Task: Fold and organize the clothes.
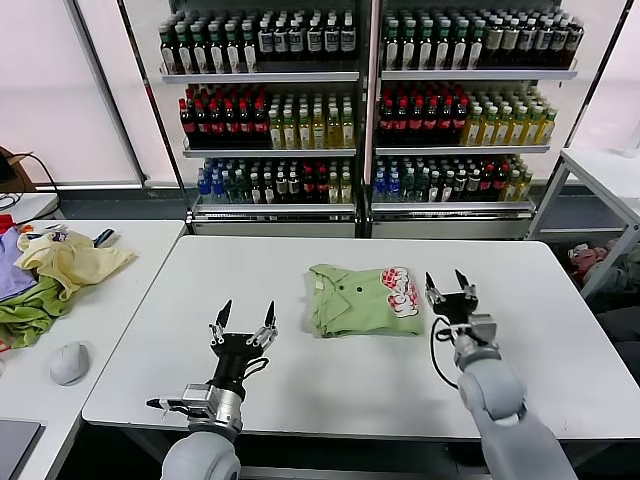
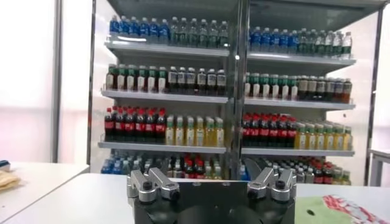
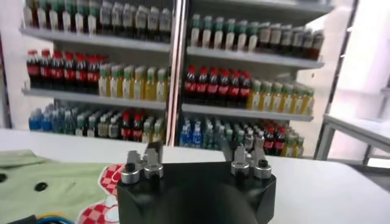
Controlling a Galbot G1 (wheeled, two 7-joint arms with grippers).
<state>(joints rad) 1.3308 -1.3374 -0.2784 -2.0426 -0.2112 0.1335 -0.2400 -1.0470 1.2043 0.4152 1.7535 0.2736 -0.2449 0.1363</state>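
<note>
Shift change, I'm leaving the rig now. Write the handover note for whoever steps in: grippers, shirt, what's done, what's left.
Left gripper: open, holding nothing, over the near part of the white table, apart from the shirt.
Right gripper: open, holding nothing, just beside the shirt's patch end, not touching it as far as the head view shows.
Polo shirt: light green, lying folded into a compact rectangle near the table's middle, collar buttons up, red-and-white patch on the side toward the right gripper.
Done: the fold looks finished.
Left: probably only tidying its placement, if that is wanted.
</note>
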